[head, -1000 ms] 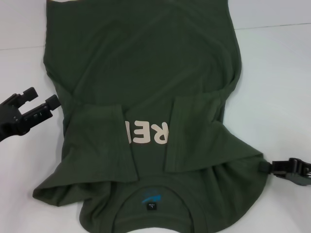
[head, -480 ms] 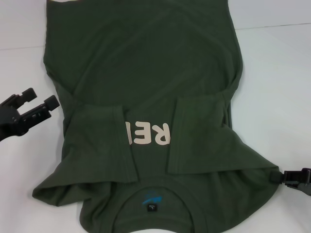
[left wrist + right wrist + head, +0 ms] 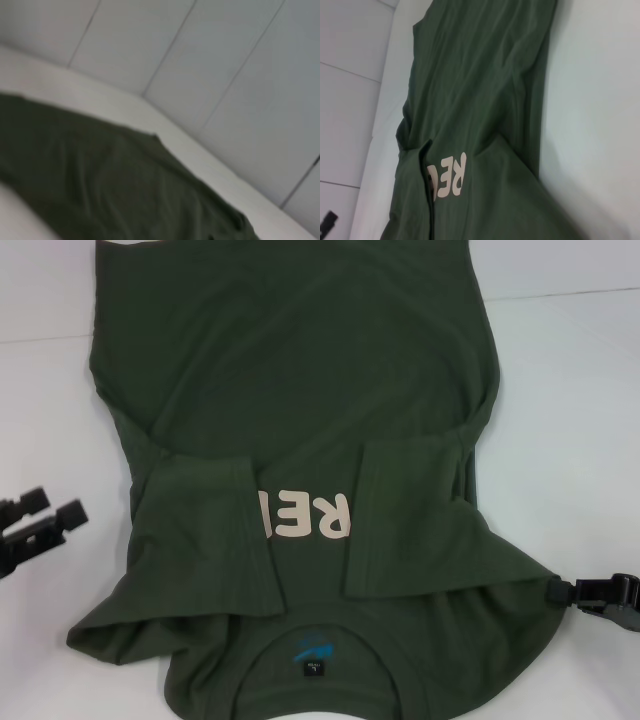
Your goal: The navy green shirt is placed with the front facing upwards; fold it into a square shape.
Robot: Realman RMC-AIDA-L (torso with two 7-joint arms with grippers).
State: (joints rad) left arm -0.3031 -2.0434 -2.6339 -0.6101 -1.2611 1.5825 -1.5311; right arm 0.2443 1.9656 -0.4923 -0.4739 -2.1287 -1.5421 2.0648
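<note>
The navy green shirt (image 3: 300,390) lies front up on the white table, collar and blue neck print (image 3: 310,648) nearest me. Both sleeves are folded inward over the chest, so only the pink letters "RE" (image 3: 305,517) show. It also shows in the left wrist view (image 3: 100,175) and the right wrist view (image 3: 470,100). My left gripper (image 3: 50,506) is open and empty at the far left, apart from the shirt. My right gripper (image 3: 565,591) is at the far right, right at the shirt's shoulder edge.
The white table (image 3: 570,420) shows bare on both sides of the shirt. A pale panelled wall (image 3: 225,75) rises behind the table. The shirt's hem runs past the top of the head view.
My left gripper has drawn back toward me and outward, away from the shirt. My right gripper stayed closed at the shoulder edge, shifting only a little. The shirt has hardly moved.
</note>
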